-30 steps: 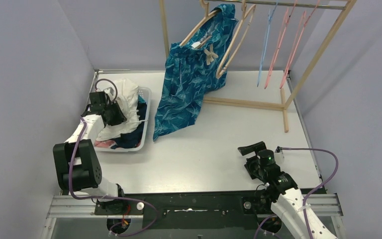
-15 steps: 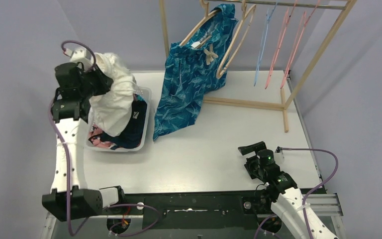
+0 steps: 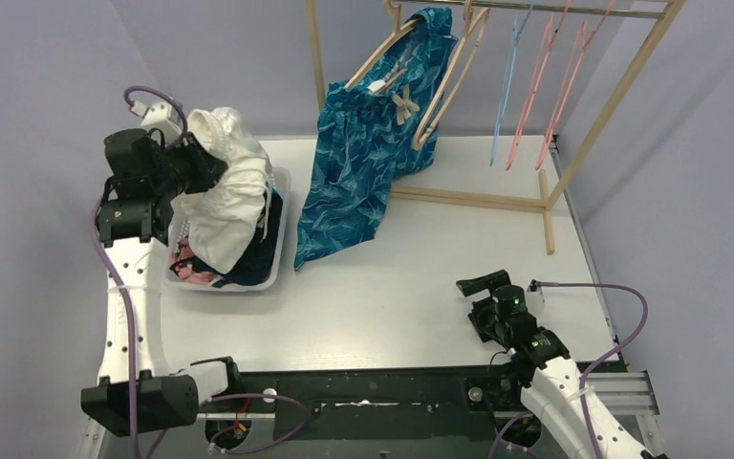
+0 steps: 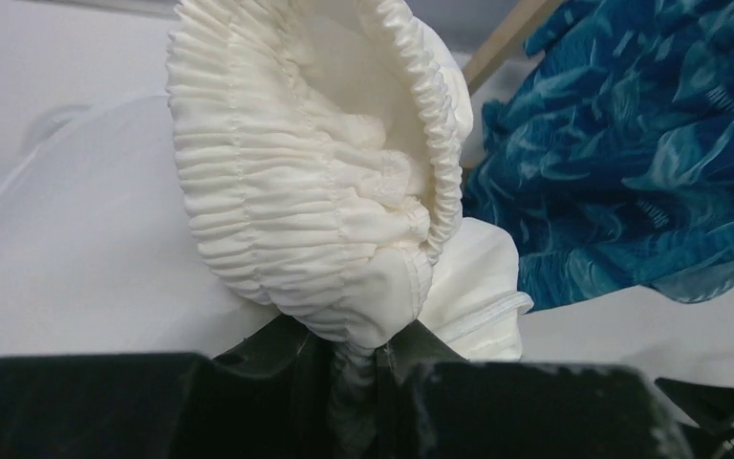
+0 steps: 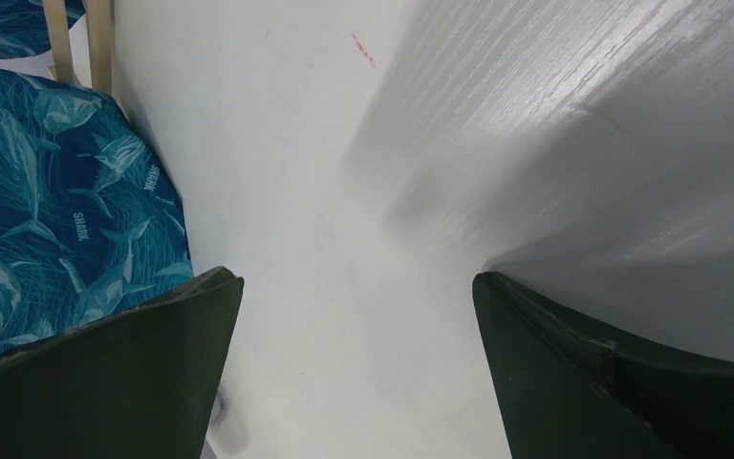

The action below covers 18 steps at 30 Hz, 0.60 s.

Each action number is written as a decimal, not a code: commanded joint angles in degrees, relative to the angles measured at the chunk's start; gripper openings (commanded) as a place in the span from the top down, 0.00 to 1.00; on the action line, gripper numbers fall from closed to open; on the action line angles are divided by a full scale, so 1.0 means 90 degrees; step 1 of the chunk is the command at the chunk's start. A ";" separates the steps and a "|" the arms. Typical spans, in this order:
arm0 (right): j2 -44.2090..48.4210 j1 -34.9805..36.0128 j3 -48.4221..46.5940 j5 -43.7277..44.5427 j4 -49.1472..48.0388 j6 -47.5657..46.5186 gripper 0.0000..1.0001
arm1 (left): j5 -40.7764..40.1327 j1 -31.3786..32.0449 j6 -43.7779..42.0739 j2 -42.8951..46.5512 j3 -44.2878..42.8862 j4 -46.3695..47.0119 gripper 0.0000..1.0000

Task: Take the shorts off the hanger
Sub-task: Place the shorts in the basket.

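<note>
My left gripper (image 3: 194, 161) is shut on the waistband of the white shorts (image 3: 225, 196) and holds them up above the white basket (image 3: 278, 239). The bunched elastic waistband fills the left wrist view (image 4: 315, 182), pinched between my jaws (image 4: 356, 368). The blue patterned shorts (image 3: 363, 163) hang from a wooden hanger (image 3: 440, 76) on the rack and drape down to the table; they also show in the left wrist view (image 4: 631, 143) and the right wrist view (image 5: 57, 210). My right gripper (image 3: 478, 287) is open and empty, low over the table at the near right (image 5: 354, 287).
The basket holds navy shorts (image 3: 258, 253) and pink fabric (image 3: 191, 271) under the white pair. The wooden rack (image 3: 583, 124) stands at the back with empty blue (image 3: 508, 86) and pink hangers (image 3: 559, 91). Grey walls close in on both sides.
My left arm rose from the basket, lifting the white shorts up and to the left; it is still moving quickly. The right arm stayed still.
</note>
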<state>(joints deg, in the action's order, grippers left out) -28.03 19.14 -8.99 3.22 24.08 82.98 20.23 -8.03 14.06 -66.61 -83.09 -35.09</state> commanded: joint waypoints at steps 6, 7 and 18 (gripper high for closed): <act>0.0180 -0.0038 0.0006 0.0140 0.0199 0.0037 0.01 | 0.1832 -0.0810 0.0185 -0.0515 0.1225 0.0498 1.00; 0.0198 -0.0038 0.0018 0.0140 0.0196 0.0043 0.01 | 0.1880 -0.0968 0.0222 -0.0621 0.1388 0.0585 1.00; -0.0101 -0.0042 0.0049 0.0111 -0.0116 -0.0020 0.01 | 0.1005 -0.1714 0.0411 -0.1624 0.2202 0.1451 1.00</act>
<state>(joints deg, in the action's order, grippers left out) -27.16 19.09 -8.84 3.20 24.69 83.18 34.41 -26.57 19.97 -79.00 -59.75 -25.74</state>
